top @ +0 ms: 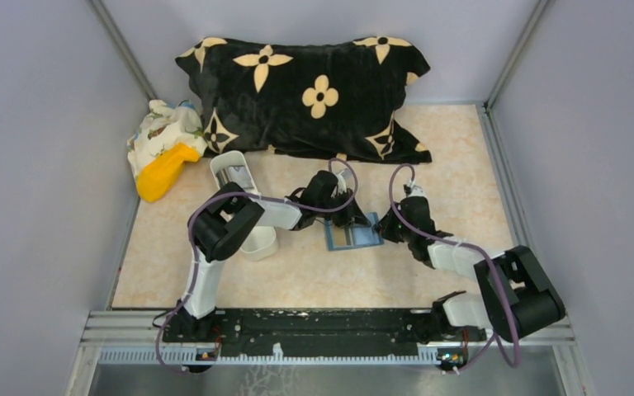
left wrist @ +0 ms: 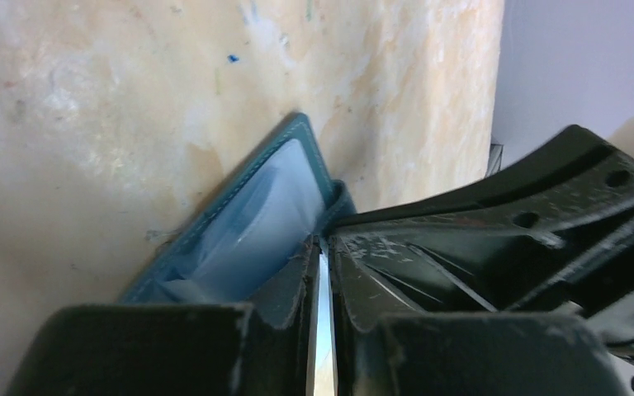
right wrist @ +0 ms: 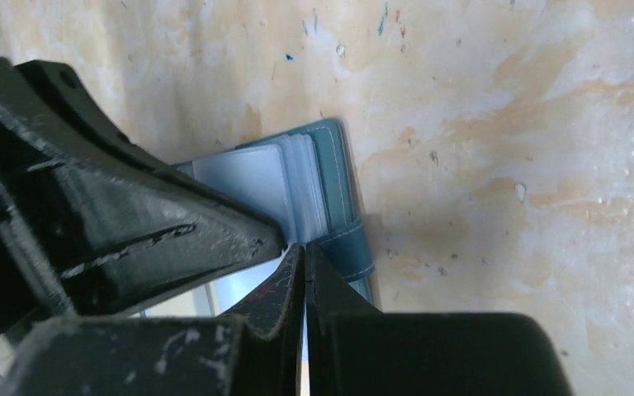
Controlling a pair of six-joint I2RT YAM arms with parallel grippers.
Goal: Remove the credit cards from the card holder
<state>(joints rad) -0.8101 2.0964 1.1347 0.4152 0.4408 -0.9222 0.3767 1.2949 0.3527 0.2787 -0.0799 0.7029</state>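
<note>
card holder point(top: 352, 236) between left pincer point(top: 347, 223), right pincer point(top: 385, 231)

A robot test cell in a lab: plain grey walls point(top: 41, 165) box in a small table point(top: 314, 280) on three sides; two arms point(top: 208, 280) are bolted to a metal rail point(top: 330, 330) at its near edge, cables point(top: 404, 206) looped along them. The marbled top is paint-flecked; a pillow point(top: 314, 91) and a cloth point(top: 161, 132) lie at the back.

Pale lilac-grey walls point(top: 33, 165) enclose three sides of a beige marbled tabletop point(top: 454, 157), flecked with small paint specks; grey metal struts point(top: 124, 49) rise at the back corners; a black pillow point(top: 297, 66) with cream flowers lies along the back; light even
</note>
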